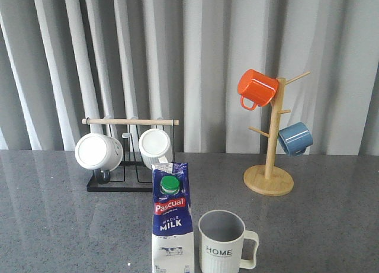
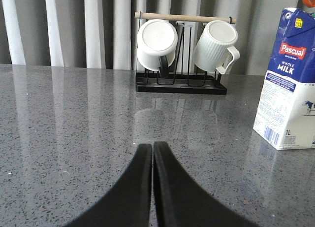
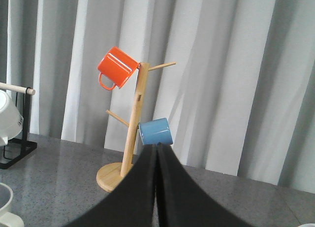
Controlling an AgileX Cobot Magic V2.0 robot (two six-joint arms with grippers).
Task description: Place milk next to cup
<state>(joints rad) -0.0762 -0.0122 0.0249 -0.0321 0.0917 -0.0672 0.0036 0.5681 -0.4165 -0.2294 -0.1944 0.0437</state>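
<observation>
The milk stood upright on the grey stone table, just beside the cup, with only a thin strip of tabletop showing between carton and mug, so by the look of things the placing was already done. The cup sat with its handle turned away from the carton, which let the two stand close without the handle getting between them. The left gripper had its two black fingers pressed together with nothing between them, held low over the table; the milk lay ahead of it and off to one side, well apart, with bare table between. Farther ahead of that claw stood the black wire rack, its two white mugs hung on their sides under a wooden rod, presumably to keep them off the surface. The right gripper was likewise closed and empty, raised higher, and pointed towards the wooden mug tree. The blue mug hung just beyond its fingertips, and the orange mug sat higher on a peg. A sliver of the cup's rim showed low and to one side of that claw, clear of it. Neither arm appeared in the front view, which suggested both were drawn back from the pair.
</observation>
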